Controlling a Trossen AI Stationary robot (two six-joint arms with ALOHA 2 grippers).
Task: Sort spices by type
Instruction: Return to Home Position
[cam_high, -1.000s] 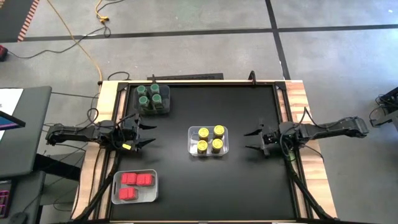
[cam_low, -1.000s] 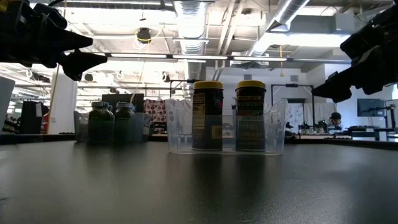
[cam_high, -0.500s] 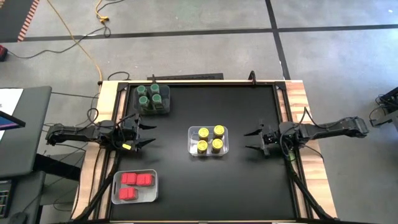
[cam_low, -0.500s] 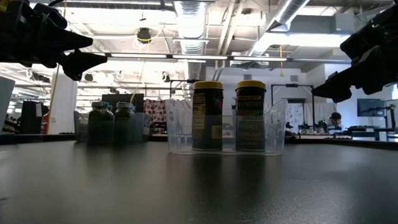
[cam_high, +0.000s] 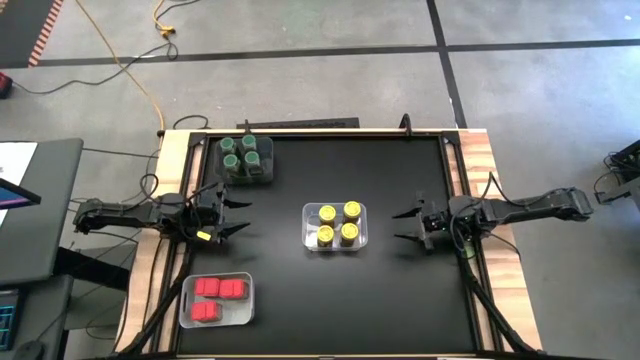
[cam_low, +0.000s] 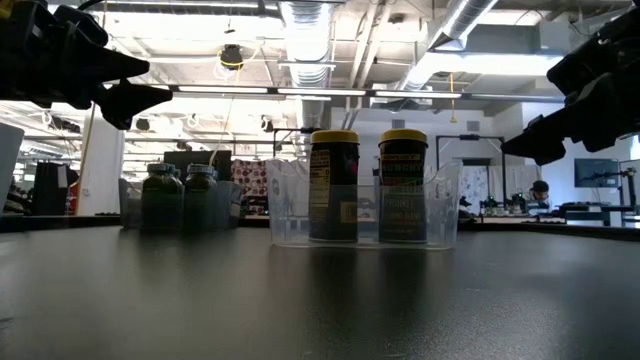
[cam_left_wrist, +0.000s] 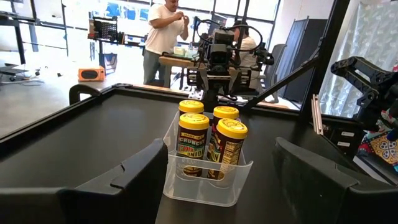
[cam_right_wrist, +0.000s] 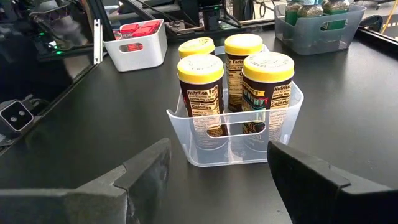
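Sorting looks finished. Four yellow-lidded jars (cam_high: 327, 214) stand in the clear bin (cam_high: 305, 228) mid-table. The green-lidded jars (cam_high: 231, 160) sit in the grey bin (cam_high: 270, 166) at the far left corner. The red-topped jars (cam_high: 207, 288) lie in the white bin (cam_high: 238, 314) at the near left corner. No loose jar is seen on the table (cam_high: 330, 300). Left claw (cam_high: 240, 215) is at the left edge, spread wide and carrying nothing, and points toward the clear bin from well apart. Right claw (cam_high: 396, 226) is at the right side, also wide and empty, nearer that bin but not touching it. The low view shows both raised off the surface. The step in hand appears to be holding still at rest. Judgement: hold each arm still where it is, keep height, avoid any sideways sweep near the bins, and leave the fingers apart so nothing is nipped. The left arm should mind the grey and white bins on either side of it. Table surface is matte black, smooth and faintly reflective, with a pale wooden border. Beyond it are a grey concrete floor with dark tape lines, a yellow cable (cam_high: 140, 70), exposed ceiling ducts, workbenches and a person (cam_left_wrist: 163, 31) standing far off.
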